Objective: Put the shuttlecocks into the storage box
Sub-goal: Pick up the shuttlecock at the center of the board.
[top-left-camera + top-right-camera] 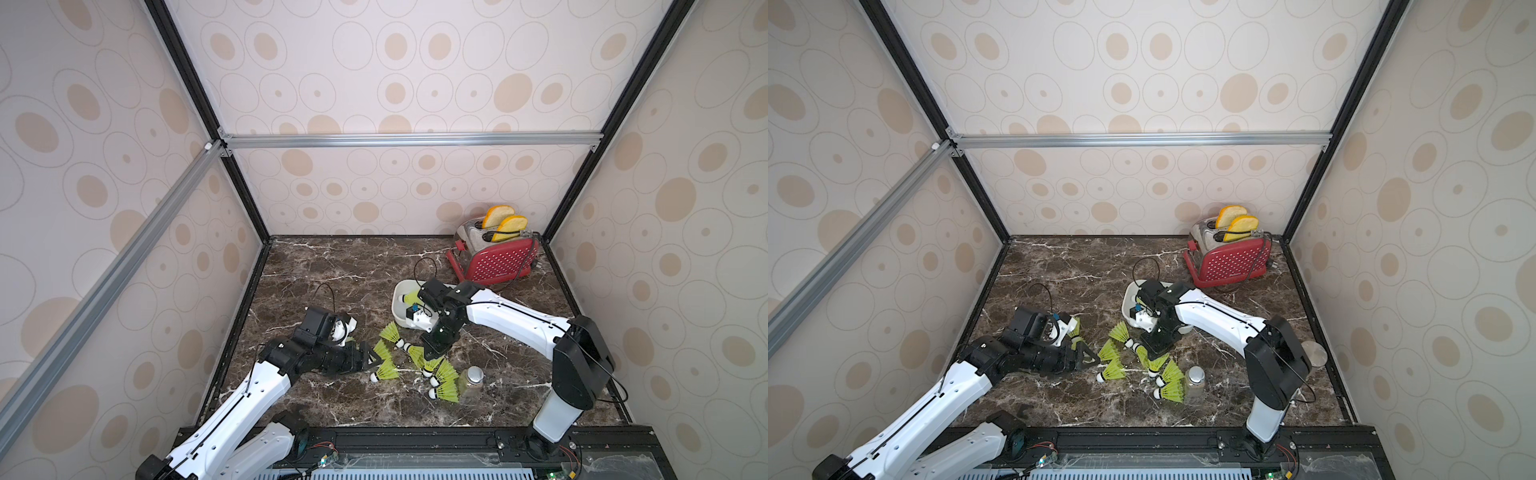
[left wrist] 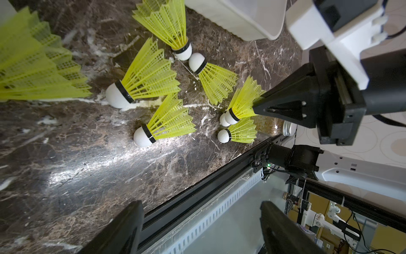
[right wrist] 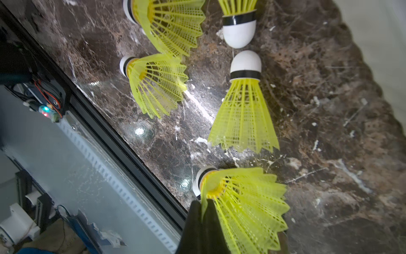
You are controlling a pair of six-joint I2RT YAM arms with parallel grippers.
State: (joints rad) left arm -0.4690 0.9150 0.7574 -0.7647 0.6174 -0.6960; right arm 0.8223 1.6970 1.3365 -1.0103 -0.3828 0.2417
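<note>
Shuttlecocks (image 1: 385,369) lie on their sides in a loose bunch on the dark bench (image 1: 332,270), around its middle and a bit toward the front edge. One more lies inside the white storage box (image 1: 398,312), which sits just behind the bunch, closer to the back right corner. The right gripper (image 1: 431,359) points down into the bunch. Its jaws are pressed together on the skirt edge of one shuttlecock (image 3: 246,209), as the right wrist view shows. The left gripper (image 1: 371,358) hovers at the side of the bunch nearer the left edge, jaws spread wide with nothing between them. A small jar (image 1: 471,380) with a silver lid stands just beside the bunch, near the front edge. A red toaster (image 1: 498,262) with two bread slices (image 1: 503,224) stands in the back right corner.
</note>
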